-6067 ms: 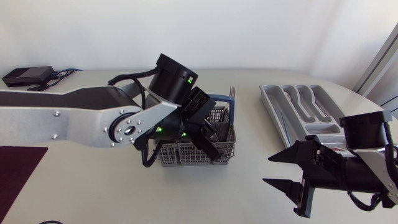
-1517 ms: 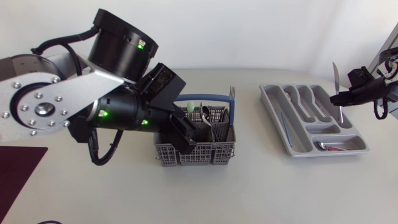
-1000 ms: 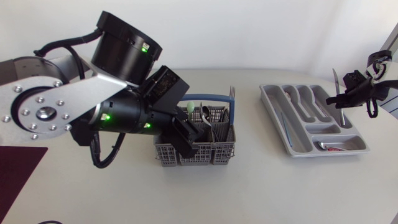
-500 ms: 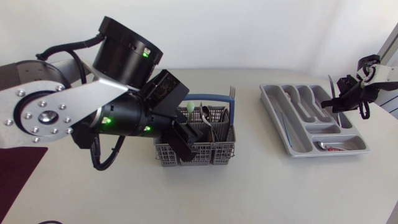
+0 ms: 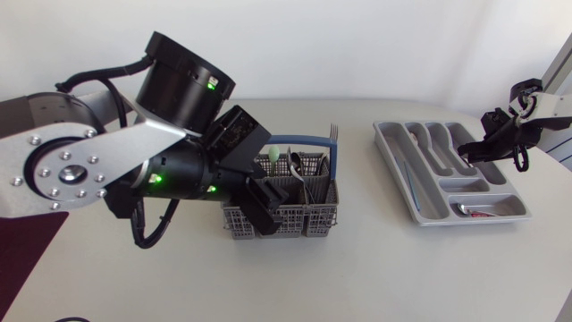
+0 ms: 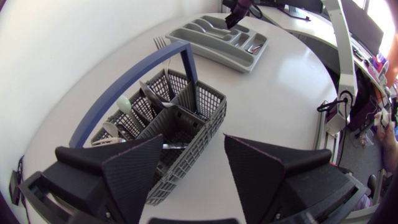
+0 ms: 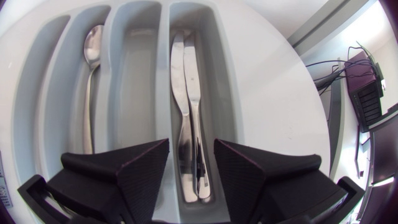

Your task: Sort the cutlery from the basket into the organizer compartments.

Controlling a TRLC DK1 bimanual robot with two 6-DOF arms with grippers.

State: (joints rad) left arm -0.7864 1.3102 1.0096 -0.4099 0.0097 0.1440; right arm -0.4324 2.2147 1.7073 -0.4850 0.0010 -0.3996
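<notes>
The grey wire basket [image 5: 299,220] with a blue handle [image 5: 308,139] stands mid-table and holds a fork [image 5: 333,134] and several other pieces. My left gripper [image 5: 273,199] hangs open just over its near left part; in the left wrist view the basket [image 6: 180,115] lies ahead of the open left gripper [image 6: 205,177]. The grey organizer [image 5: 416,192] sits at the right. My right gripper [image 5: 475,150] is low over its rightmost long compartment. In the right wrist view, two knives [image 7: 188,112] lie flat there under the open right gripper [image 7: 191,171], and a spoon [image 7: 92,68] lies two compartments over.
A small utensil [image 5: 474,211] with a red mark lies in the organizer's front cross compartment. A black box with cables [image 5: 40,109] sits at the back left and a dark maroon mat [image 5: 27,237] at the front left. The table's edge runs close behind the organizer.
My right gripper came down with the knife to the organizer's rightmost compartment and opened; the knife now lies there. The left arm has barely shifted.
</notes>
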